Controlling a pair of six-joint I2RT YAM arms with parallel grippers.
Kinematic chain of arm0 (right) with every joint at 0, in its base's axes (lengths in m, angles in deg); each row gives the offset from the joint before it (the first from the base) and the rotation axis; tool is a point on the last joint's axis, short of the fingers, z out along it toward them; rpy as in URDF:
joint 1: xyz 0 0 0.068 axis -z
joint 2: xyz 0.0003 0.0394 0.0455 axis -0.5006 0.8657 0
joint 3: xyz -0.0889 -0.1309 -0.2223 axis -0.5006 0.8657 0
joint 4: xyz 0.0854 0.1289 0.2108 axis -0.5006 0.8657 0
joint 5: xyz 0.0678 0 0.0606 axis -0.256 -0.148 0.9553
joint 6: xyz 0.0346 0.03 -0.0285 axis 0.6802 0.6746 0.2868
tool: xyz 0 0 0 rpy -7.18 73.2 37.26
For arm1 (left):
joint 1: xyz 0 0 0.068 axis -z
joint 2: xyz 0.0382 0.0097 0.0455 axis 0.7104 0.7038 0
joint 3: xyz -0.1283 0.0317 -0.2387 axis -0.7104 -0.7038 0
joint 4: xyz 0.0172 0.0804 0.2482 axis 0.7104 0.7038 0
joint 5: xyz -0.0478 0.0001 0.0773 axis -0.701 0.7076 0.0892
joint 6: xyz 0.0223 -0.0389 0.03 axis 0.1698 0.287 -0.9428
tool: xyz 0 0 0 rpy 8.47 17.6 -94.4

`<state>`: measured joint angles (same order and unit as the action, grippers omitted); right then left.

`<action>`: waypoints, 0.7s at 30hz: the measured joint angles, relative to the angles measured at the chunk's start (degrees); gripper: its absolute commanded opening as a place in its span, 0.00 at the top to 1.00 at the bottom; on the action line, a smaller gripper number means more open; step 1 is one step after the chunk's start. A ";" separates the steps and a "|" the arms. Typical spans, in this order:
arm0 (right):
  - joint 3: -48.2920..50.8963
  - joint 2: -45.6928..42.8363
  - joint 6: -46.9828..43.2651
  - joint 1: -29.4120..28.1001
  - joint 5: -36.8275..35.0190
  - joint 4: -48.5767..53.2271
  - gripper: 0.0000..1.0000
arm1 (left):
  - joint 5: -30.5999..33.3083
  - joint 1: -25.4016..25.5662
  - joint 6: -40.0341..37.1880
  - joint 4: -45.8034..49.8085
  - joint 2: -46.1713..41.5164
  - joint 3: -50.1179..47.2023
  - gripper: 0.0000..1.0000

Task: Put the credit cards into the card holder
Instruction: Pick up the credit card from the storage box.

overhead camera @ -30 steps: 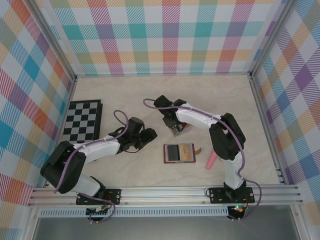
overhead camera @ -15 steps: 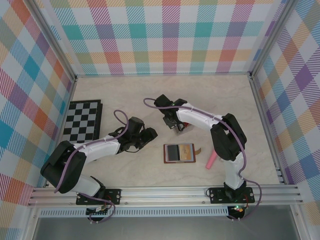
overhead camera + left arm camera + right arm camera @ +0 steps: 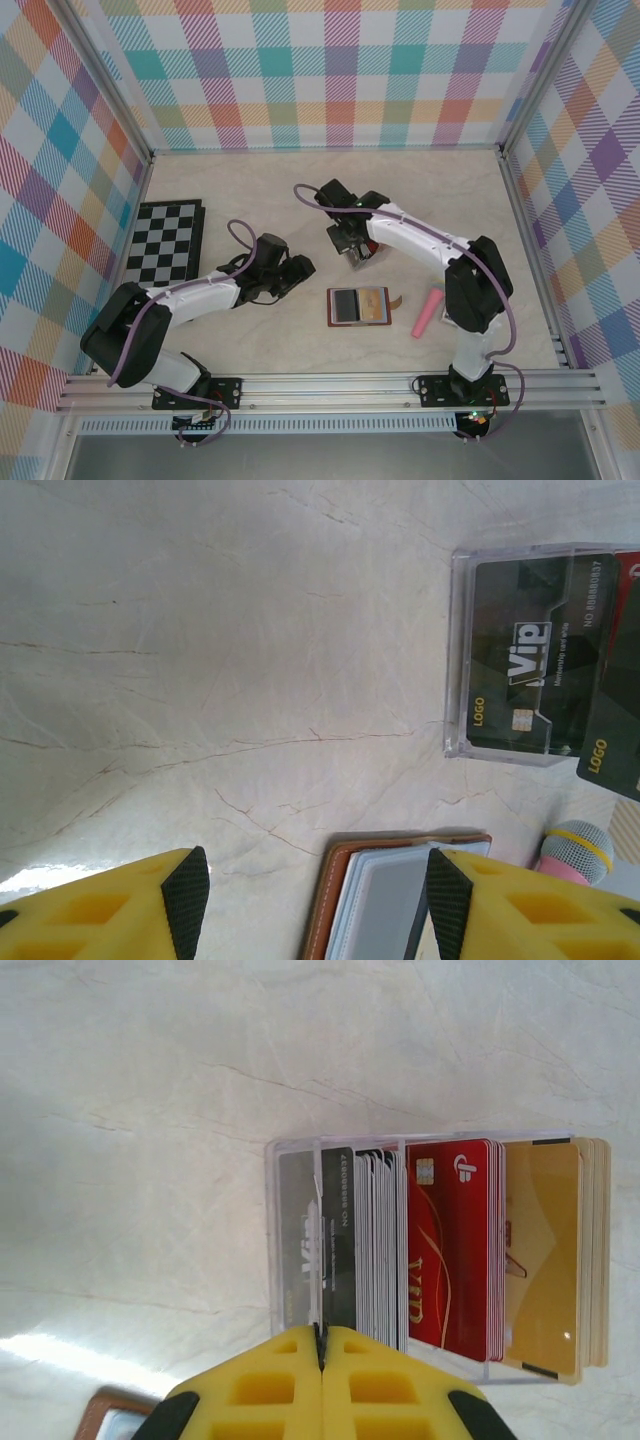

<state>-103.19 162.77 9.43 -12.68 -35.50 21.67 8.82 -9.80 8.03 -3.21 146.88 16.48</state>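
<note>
Pale marbled table, chessboard at its left edge, open brown card holder near the middle, clear rack of upright credit cards just behind it, pink toy microphone to the right.

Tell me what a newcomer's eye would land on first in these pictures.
The pastel plaid walls around the pale table jump out first. Mid-table, the right gripper is shut over a clear plastic rack of upright black, red and gold cards. Nearer the arms lies an open brown leather wallet, with a black-and-white chessboard at far left.
</note>
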 measured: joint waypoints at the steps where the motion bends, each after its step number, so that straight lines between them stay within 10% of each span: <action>1: 0.20 -1.03 0.63 0.33 1.53 -0.02 0.97 | -0.04 0.00 0.00 -0.02 -0.55 0.00 0.38; 21: 31.43 -31.63 28.98 16.87 48.50 -24.92 0.96 | -18.14 -0.04 6.93 -25.68 -0.59 1.16 0.37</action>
<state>-71.76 131.14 38.41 4.19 13.00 -3.24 -9.32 -9.85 14.96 -28.90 146.29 17.63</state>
